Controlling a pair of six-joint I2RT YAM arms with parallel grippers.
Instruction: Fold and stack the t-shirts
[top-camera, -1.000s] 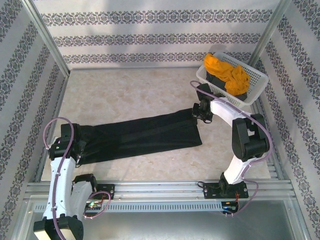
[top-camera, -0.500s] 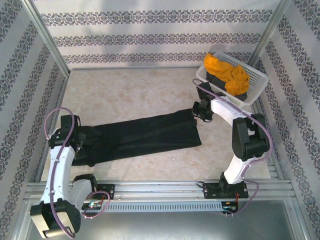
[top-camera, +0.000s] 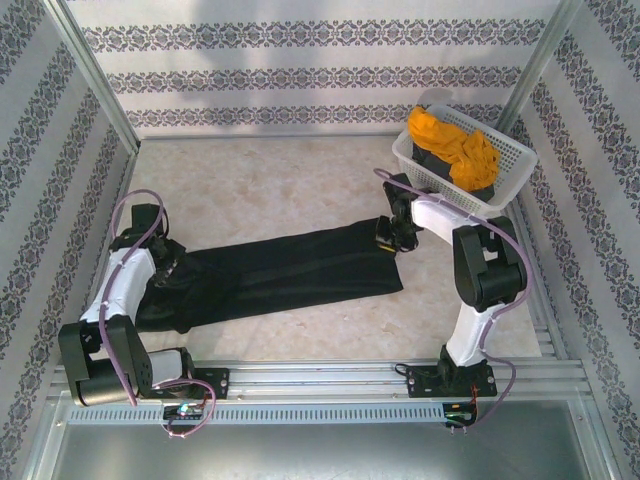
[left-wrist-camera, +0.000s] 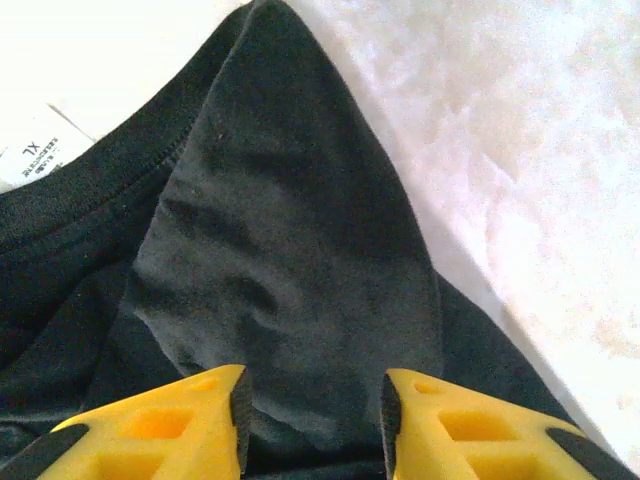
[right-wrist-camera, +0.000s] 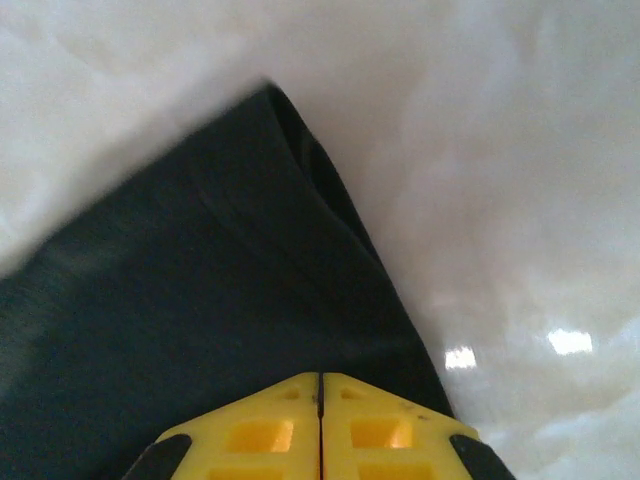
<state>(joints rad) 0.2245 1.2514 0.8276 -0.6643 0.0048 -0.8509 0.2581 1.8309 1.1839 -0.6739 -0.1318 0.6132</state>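
The large black t-shirt (top-camera: 290, 270) lies across the table as a long narrow strip. My left gripper (top-camera: 168, 268) is at its collar end. In the left wrist view the gripper (left-wrist-camera: 315, 400) is open, with a raised fold of black cloth (left-wrist-camera: 290, 230) between the yellow fingers and a white XL label (left-wrist-camera: 35, 155) by the collar. My right gripper (top-camera: 388, 238) is at the strip's far right corner. In the right wrist view its jaws (right-wrist-camera: 320, 385) are shut, with the black hem (right-wrist-camera: 180, 300) running under them. The orange-yellow shirt (top-camera: 455, 140) and the dark grey one (top-camera: 440, 168) are bunched in the basket.
The white lattice basket (top-camera: 510, 175) stands at the back right, close behind the right arm. Patterned walls enclose the marble table (top-camera: 270, 185) on three sides. A metal rail (top-camera: 320, 375) runs along the near edge.
The left arm has swung round, and its gripper has moved away from the near edge onto the shirt's collar end. The right gripper has shifted slightly left with the shirt corner.
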